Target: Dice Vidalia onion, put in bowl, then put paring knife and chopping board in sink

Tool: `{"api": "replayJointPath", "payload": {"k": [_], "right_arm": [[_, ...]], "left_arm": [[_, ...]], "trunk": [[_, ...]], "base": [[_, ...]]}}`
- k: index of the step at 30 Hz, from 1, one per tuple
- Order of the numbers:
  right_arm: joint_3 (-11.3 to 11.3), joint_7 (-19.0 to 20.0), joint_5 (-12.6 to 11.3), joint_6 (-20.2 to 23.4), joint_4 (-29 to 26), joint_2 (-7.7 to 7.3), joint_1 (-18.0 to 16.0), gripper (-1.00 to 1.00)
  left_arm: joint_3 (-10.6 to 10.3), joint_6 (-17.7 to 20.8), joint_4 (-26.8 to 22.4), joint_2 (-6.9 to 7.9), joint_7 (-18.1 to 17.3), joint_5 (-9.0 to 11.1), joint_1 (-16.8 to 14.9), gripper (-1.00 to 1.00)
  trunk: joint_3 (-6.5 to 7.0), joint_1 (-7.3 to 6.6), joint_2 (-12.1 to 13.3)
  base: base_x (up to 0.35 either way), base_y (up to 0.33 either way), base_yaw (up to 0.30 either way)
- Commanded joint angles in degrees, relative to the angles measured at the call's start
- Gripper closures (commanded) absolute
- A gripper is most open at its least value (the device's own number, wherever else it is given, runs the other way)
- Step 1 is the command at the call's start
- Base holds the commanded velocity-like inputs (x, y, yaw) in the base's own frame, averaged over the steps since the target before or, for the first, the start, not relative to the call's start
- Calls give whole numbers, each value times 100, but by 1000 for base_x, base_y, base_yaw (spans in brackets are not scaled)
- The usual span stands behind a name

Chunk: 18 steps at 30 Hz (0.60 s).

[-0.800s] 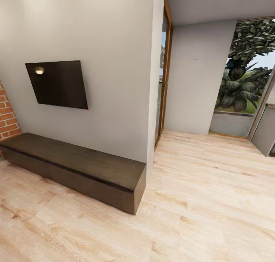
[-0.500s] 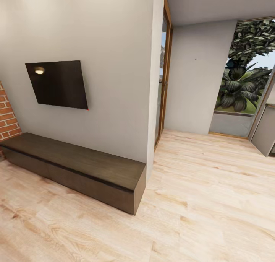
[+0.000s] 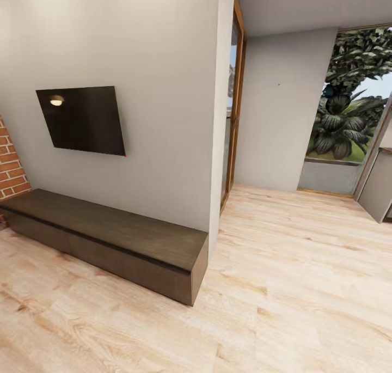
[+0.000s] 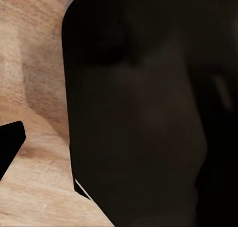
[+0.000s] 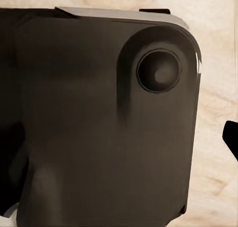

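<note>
You're standing still, with the kitchen things out of sight.
Whether your fingers are spread or pressed together can't be told; both wrist cameras face dark robot body [image 5: 99,122] over floor [image 3: 305,286]. Risk: clipping the low cabinet [image 3: 109,242] at 9 o'clock or the wall corner [image 3: 220,144] at 12 while turning. No onion or sink nearby yet.

**Head camera on a hallway, wrist cameras close over the floor**

The head view looks forward and down from standing height at a grey wall [image 3: 163,90], a low dark cabinet [image 3: 109,237] and the wooden floor [image 3: 305,286]. Both wrist views sit very close behind dark robot housing [image 4: 144,113] [image 5: 99,117], sharing that floor at their edges.
</note>
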Motion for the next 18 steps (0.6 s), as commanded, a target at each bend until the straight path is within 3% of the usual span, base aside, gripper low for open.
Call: {"api": "replayJointPath", "payload": {"k": [1, 9, 15, 16, 18], "right_arm": [[-6, -2, -5, -48, -30, -4, -2, -100], [-15, -6, -13, -305, -275, -9, -1, -100], [-14, -9, -14, -498, -469, -17, 0, -100], [-13, -7, -12, -1251, -2092, -18, 0, -100], [-12, 1, 7, -1274, -2433, -19, -1, -100]], "left_arm": [[7, -45, -33, 32, -3, -1, -1, -100], [21, -301, -291, 214, 46, 9, -1, -100], [30, -494, -485, 253, 59, 14, -1, -100], [32, -954, -1976, 252, 74, 15, -1, -100], [37, -954, -2322, 251, 203, 15, -1, -100]], "trunk": [[-5, 0, -3], [-5, 0, -3], [-5, 0, -3], [-5, 0, -3], [-5, 0, -3]], "base": [[0, 0, 0], [0, 0, 0], [0, 0, 0], [0, 0, 0], [0, 0, 0]]}}
